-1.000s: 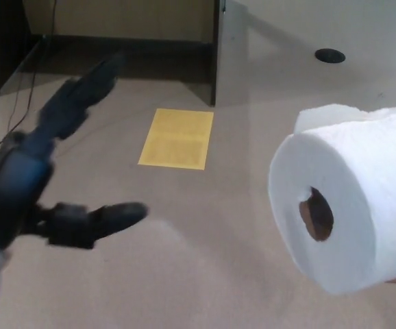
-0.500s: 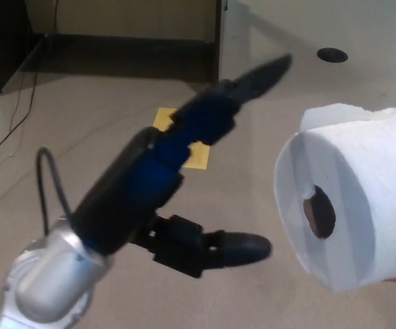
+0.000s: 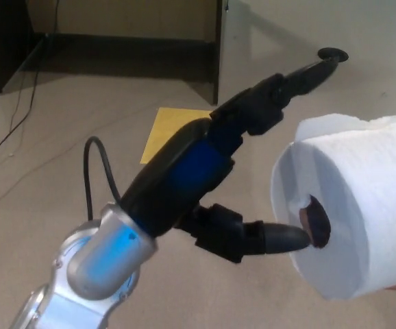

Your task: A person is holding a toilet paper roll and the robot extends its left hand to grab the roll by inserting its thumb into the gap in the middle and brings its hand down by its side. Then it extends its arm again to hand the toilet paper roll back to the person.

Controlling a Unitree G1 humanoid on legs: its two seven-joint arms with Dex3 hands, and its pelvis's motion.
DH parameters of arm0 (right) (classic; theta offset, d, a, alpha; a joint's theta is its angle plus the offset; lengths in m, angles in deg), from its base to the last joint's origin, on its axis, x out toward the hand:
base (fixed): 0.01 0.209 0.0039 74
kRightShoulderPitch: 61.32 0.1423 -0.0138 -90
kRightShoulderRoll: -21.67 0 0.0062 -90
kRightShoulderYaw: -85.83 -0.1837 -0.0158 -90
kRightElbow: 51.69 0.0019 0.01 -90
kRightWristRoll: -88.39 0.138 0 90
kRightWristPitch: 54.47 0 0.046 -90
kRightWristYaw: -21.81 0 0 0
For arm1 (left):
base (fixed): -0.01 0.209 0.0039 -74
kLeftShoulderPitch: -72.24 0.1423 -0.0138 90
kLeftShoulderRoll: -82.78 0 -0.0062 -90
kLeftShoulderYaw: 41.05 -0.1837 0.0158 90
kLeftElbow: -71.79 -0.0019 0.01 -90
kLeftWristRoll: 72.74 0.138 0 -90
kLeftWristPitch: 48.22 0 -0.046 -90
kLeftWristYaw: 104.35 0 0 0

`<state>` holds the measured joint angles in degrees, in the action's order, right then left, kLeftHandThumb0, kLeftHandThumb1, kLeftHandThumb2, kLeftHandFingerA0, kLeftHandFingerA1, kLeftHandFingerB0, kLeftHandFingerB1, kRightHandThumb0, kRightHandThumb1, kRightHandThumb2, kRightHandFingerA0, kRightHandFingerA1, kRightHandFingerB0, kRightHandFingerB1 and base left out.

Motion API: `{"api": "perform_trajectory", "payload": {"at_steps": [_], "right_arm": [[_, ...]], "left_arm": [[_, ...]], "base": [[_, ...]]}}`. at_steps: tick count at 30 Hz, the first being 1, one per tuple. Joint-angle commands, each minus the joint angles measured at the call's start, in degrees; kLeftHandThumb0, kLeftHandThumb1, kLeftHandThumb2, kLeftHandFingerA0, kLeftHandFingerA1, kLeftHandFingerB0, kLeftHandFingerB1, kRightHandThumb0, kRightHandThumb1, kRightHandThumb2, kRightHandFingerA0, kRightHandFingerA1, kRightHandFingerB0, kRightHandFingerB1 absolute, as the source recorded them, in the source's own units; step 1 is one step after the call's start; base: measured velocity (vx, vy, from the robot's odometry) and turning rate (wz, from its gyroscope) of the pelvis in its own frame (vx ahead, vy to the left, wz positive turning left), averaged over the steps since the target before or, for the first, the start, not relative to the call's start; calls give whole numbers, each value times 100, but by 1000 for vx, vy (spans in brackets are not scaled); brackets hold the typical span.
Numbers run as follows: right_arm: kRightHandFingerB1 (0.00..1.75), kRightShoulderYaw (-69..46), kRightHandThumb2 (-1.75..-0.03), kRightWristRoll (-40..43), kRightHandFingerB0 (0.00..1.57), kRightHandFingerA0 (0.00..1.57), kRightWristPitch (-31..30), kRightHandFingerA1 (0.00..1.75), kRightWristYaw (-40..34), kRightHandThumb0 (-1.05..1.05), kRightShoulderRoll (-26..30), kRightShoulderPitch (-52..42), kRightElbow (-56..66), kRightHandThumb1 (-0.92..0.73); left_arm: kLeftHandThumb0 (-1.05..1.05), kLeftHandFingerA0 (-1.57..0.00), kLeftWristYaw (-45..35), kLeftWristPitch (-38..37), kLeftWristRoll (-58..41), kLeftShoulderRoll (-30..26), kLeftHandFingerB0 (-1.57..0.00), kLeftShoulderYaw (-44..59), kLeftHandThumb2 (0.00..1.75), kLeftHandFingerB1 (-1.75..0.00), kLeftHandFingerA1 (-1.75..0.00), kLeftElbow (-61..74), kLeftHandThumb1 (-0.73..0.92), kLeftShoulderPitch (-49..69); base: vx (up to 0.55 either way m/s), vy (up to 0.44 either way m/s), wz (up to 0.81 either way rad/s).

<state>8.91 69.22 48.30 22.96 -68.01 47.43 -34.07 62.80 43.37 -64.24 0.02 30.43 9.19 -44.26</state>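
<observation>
Over tan floor (image 3: pixel 61 157): yellow sheet (image 3: pixel 158 130), possibly paper.

The robot hand (image 3: pixel 215 181) is glossy black with thick segmented fingers, on a silver wrist (image 3: pixel 95 264) with a looping black cable (image 3: pixel 92 171).

You're looking down at a plain tan floor (image 3: pixel 40 137) with a yellow sheet (image 3: pixel 162 130) lying flat on it. A dark cabinet (image 3: pixel 3 41) sits top left, a thin cable (image 3: pixel 16 113) trails past it, and there's a black disc (image 3: pixel 335 53) top right.
</observation>
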Motion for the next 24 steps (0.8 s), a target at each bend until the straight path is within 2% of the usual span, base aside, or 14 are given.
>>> {"api": "perform_trajectory", "payload": {"at_steps": [1, 3, 4, 5, 6, 7, 9, 13, 16, 18, 22, 24], "right_arm": [[42, -1, -59, -37, 48, 65, 53, 77, 75, -35, 134, 41, -28, -66], [42, 1, -59, -44, 48, 65, 76, 77, 78, -35, 139, 34, -13, -66], [56, -6, -86, -42, 43, 63, 76, 76, 81, -40, 138, 35, -15, -52], [56, -12, -86, -38, 43, 63, 75, 76, 83, -40, 136, 36, -20, -52], [43, 6, -59, -63, 49, 65, 100, 77, 56, -35, 141, 23, -24, -65], [43, 5, -59, -66, 48, 65, 108, 80, 57, -34, 140, 18, -34, -66], [43, -21, -59, -47, 48, 64, 105, 77, 63, -35, 132, 14, -52, -65], [43, -44, -59, -29, 48, 65, 96, 83, 74, -34, 117, 14, -50, -66], [42, -21, -59, -60, 48, 64, 72, 85, 64, -34, 117, 23, -42, -66], [42, -9, -59, -77, 47, 63, 82, 78, 89, -35, 132, 38, -43, -66], [42, 12, -59, -109, 47, 64, 73, 78, 89, -35, 146, 73, -47, -66], [43, -2, -59, -90, 46, 62, 100, 76, 123, -35, 151, 69, -40, -67]], "left_arm": [[-51, -6, 108, 134, 288, 83, -5, 143, 72, -15, -33, -227, 35, -263], [-53, -8, 103, 72, 295, 96, -7, 177, 71, -11, -29, -272, 37, -296], [-52, -8, 94, 62, 302, 107, -6, 183, 71, -12, -32, -280, 36, -296], [-52, -8, 86, 54, 311, 117, -6, 188, 71, -12, -32, -286, 36, -294], [-50, -5, 109, -48, 342, 137, -4, 178, 72, -14, -35, -319, 35, -275], [-51, -6, 93, -39, 343, 154, -5, 174, 72, -15, -34, -319, 35, -272], [-48, -3, 81, 63, 363, 217, -3, 150, 72, -20, -36, -278, 33, -249], [-52, -9, 93, -7, 487, 269, -9, 84, 70, -9, -30, -273, 38, -227], [-50, -7, 133, -47, 585, 316, -6, 35, 72, -15, -32, -274, 36, -206], [-52, -7, 153, -59, 625, 355, -6, 18, 73, -15, -33, -283, 37, -189], [-55, -8, 89, 111, 661, 398, -8, -3, 73, -13, -27, -223, 39, -127], [-56, -8, 89, 135, 715, 415, -8, -33, 74, -14, -30, -203, 39, -102]], "base": [[0, 0, 0], [0, 0, 0], [0, 0, 0], [0, 0, 0], [0, 0, 0], [0, 0, 0], [0, 0, 0], [0, 0, 0], [0, 0, 0], [0, 0, 0], [0, 0, 0], [0, 0, 0]]}}
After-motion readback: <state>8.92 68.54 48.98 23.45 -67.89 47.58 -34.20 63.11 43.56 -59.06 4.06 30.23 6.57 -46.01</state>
